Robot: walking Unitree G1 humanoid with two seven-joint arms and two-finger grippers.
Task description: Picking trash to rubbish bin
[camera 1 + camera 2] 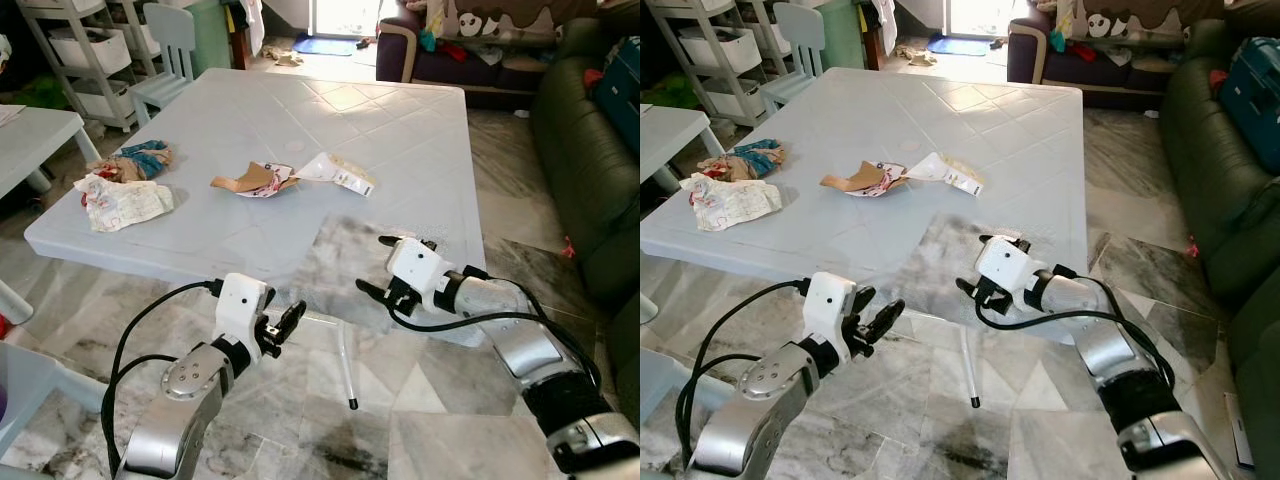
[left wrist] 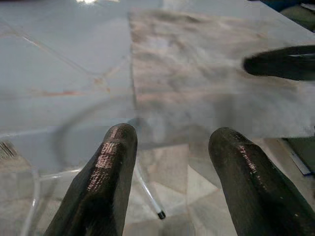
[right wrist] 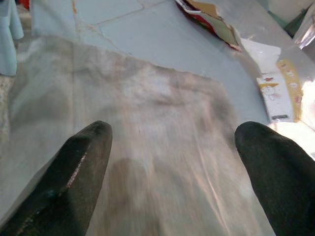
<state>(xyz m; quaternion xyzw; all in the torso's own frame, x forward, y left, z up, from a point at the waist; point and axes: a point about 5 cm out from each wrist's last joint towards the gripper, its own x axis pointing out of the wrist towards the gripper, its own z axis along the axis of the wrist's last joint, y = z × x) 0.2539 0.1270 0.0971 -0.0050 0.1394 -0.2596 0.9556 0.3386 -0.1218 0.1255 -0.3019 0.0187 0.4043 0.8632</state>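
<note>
We hold our right hand (image 1: 381,265) over the near edge of the pale blue square plastic desk (image 1: 400,150), its two black fingers (image 3: 74,172) spread wide apart and holding nothing. Directly beneath and ahead of it lies a thin, marbled grey-brown sheet on the desk. Our left hand (image 1: 285,325) hangs just off the near edge, about level with the desk top, with its fingers (image 2: 106,182) also parted and empty; ahead of it we see the desk's rim and a thin white desk leg (image 1: 346,370) dropping to the floor.

The rest of the trash sits well ahead of both hands. Forward and to the left of the right hand lies a torn brown and red paper wrapper (image 1: 252,181), touching a white printed paper strip (image 1: 338,173) beside it. Further left, nearer the desk's left edge, rests a crumpled white printed paper (image 1: 124,203), with a crumpled blue and brown wrapper (image 1: 145,160) just behind it.

Between the sheet and the rest of the trash the desk top is bare and flat. To the right of the right hand a dark green sofa (image 1: 590,170) lines the floor, with open marble between it and the desk's right edge. To the far left stands a second pale desk (image 1: 35,140).
</note>
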